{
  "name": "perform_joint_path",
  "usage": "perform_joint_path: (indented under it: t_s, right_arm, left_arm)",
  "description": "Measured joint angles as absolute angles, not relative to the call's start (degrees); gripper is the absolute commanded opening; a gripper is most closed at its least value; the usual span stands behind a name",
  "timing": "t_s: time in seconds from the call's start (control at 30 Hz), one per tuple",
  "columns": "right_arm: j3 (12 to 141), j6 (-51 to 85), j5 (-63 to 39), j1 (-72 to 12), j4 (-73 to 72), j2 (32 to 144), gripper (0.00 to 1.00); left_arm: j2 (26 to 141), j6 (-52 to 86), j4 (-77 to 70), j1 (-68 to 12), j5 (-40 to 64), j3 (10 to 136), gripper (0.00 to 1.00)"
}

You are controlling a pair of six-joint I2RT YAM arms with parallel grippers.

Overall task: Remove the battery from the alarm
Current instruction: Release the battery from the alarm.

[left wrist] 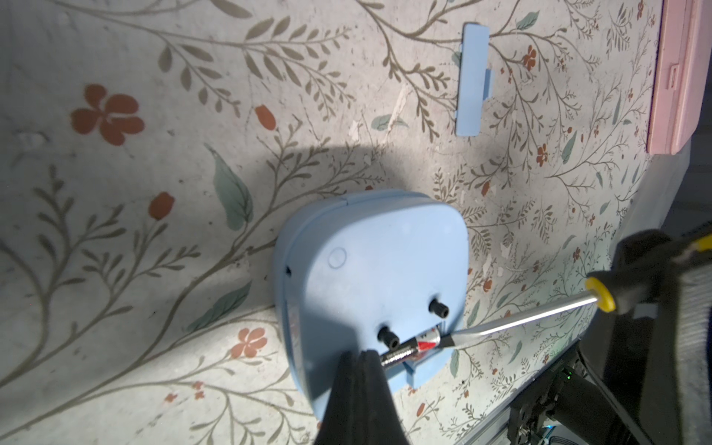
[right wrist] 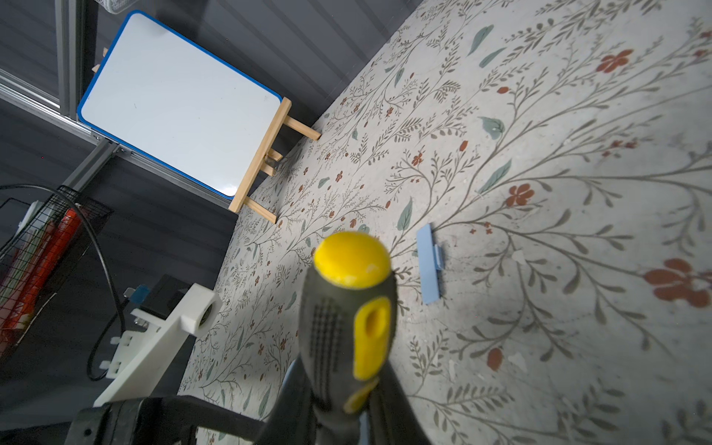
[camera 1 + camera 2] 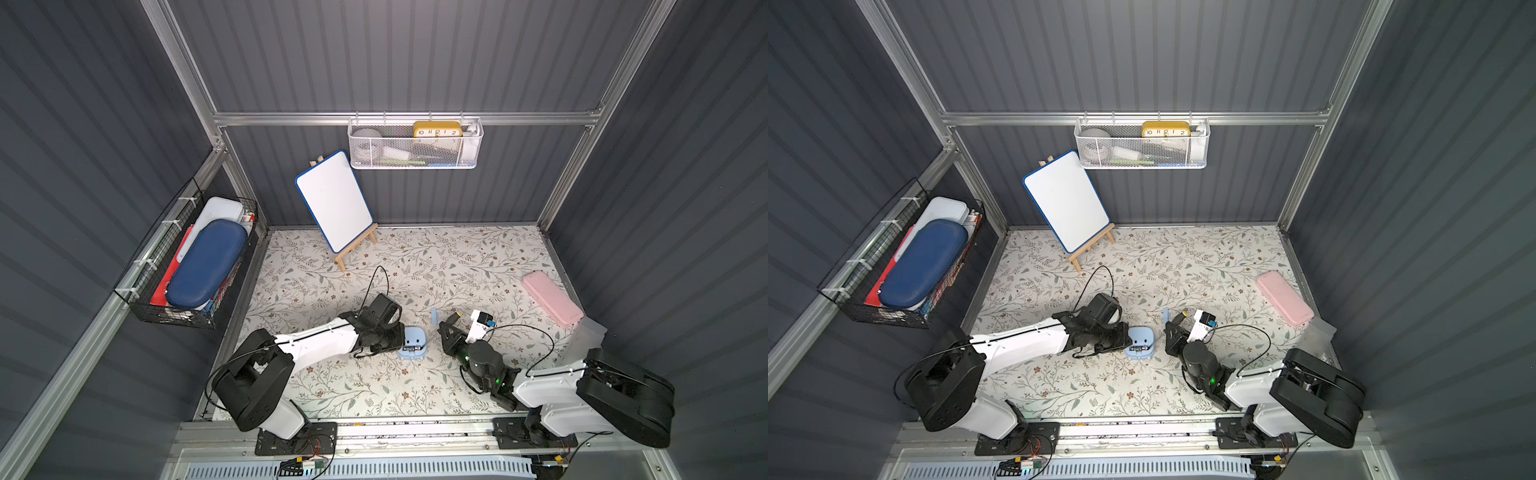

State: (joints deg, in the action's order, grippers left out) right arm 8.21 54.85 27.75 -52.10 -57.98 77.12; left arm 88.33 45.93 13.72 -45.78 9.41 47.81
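Cannot see the dial of the alarm point(image 3: 412, 343): lies face down on the floral mat point(image 3: 374, 386), near the middle and between the two arms, showing only its back. Loses its left edge under the left gripper point(image 3: 392, 338) in both top views. Hard to make out the battery point(image 3: 411, 348) from above, no more than a dark fleck.

Reads better from the left wrist: sits in the open slot along the edge of the alarm's back toward the arms' bases, one end covered by black fingertips point(image 1: 346, 370). Clenched there, pressed together with nothing between; cannot tell whether touching the battery or only the plastic beside it.

Grasps the screwdriver point(image 2: 346, 308) by its black-and-yellow handle with the right gripper point(image 2: 343, 389), fingers cut off at the frame's edge, shaft hidden behind the handle. From the left wrist, shows the steel shaft reaching to the slot, flat blade meeting the battery's other end.

Looks slim and dark, with a bright metallic stretch toward the fingers and a red-and-white label patch toward the blade. Shows a pale-blue rounded-square back with two black knobs point(image 1: 389, 338) just beside the slot. Leaves the pale-blue slot cover point(image 1: 472, 81) loose on the mat, apart from the alarm.
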Motion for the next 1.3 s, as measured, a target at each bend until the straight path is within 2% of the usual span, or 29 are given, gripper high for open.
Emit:
perform_joint_path:
  t_s: [0.3, 0.57, 0.77, 0.97, 1.3]
  right_arm:
    - [7.0, 56.7, 27.1, -50.2, -59.7, 76.6, 0.0]
    - [9.3, 54.2, 25.0, -49.9, -51.7, 72.7, 0.0]
    - [12.6, 49.8, 25.3, -52.7, -46.6, 72.5, 0.0]
    - [17.0, 43.6, 30.1, -58.1, -40.3, 72.7, 0.0]
    - [29.8, 33.7, 45.8, -70.8, -26.2, 78.6, 0.0]
  left_arm:
    - [88.3, 46.0, 13.7, -45.8, 9.4, 47.7, 0.0]
    - [87.9, 46.1, 13.7, -45.8, 9.4, 47.4, 0.0]
    - [87.9, 46.1, 13.8, -45.8, 9.4, 47.4, 0.0]
    - [87.7, 46.1, 14.1, -45.8, 9.4, 47.3, 0.0]
    - [86.8, 46.6, 14.3, -45.8, 9.0, 46.6, 0.0]
